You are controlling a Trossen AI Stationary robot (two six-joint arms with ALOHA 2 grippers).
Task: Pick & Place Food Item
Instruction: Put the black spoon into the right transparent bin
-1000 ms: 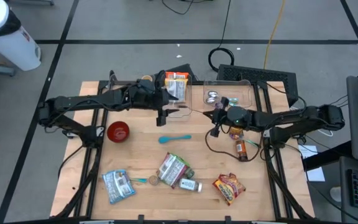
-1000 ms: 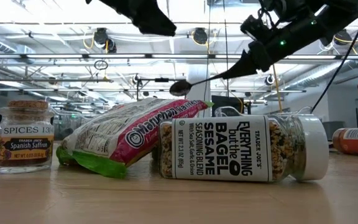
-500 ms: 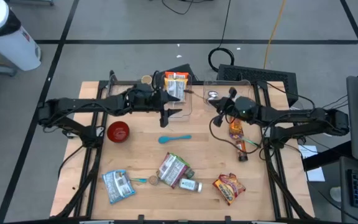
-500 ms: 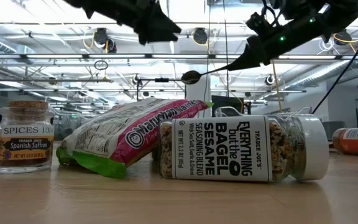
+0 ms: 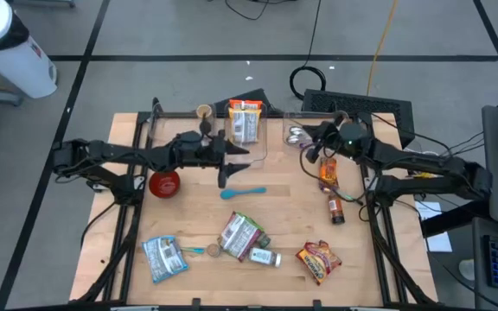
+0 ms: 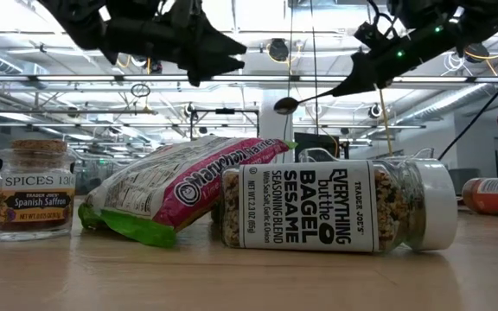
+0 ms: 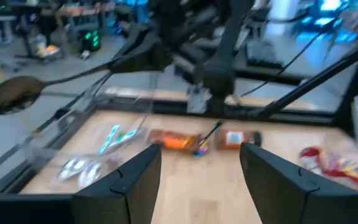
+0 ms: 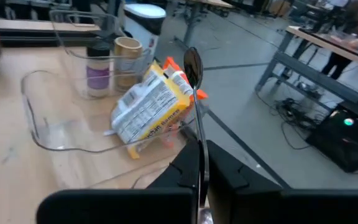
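An orange-and-white food bag (image 5: 243,121) leans upright inside a clear bin (image 5: 262,138) at the table's far middle; the right wrist view shows the bag (image 8: 154,106) too. My left gripper (image 5: 234,161) hovers open and empty just near of that bin, pointing level toward the table's right (image 7: 201,180). My right gripper (image 5: 314,149) is shut on a metal spoon (image 8: 192,65) above the clear cutlery tray (image 5: 318,130). In the low view, the spoon's bowl (image 6: 285,105) hangs high over the table. My right gripper pinches the spoon's thin handle (image 8: 199,146) between its two shut fingers. The spoon sticks out forward along the fingers, toward the table's left, with its bowl (image 7: 11,93) at the free end. It is lifted clear of everything and slants slightly downward.
A teal spoon (image 5: 243,192) and a red bowl (image 5: 164,182) lie mid-table. A bottle and an orange packet lie at the right. Near the front edge are a blue pouch (image 5: 164,257), a green-pink bag (image 5: 240,233), a seasoning jar (image 5: 264,257) and a red bag (image 5: 318,261).
My left gripper has come down and drawn back from the bin a little toward the table's near-left, tipping to level, still open. My right gripper has carried the spoon toward the far edge and slightly up, over the cutlery tray, staying shut on it.
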